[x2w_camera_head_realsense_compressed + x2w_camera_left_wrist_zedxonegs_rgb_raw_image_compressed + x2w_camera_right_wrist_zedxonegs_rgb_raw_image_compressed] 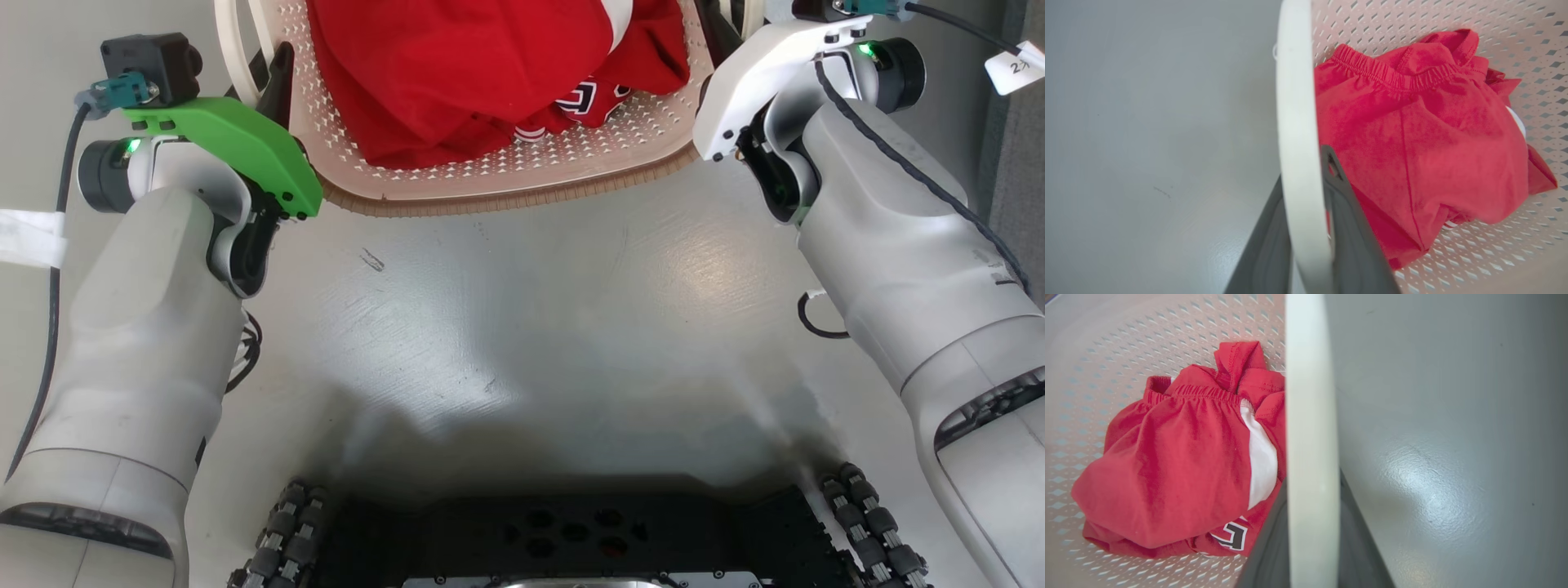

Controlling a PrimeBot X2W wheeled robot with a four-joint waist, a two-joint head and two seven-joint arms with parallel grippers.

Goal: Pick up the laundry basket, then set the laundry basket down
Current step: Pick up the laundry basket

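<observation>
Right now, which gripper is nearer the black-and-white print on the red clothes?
Right. The right gripper clamps the laundry basket by its right handle, with the print just inside beside it. The left gripper clamps the opposite handle, across the clothes pile.

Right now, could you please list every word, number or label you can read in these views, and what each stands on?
"2" then a stroke cut by the frame edge: on the white tag, head view's upper right.
Black-and-white lettering on the red garment: folded under, unreadable.
The laundry basket: no text seen.
</observation>
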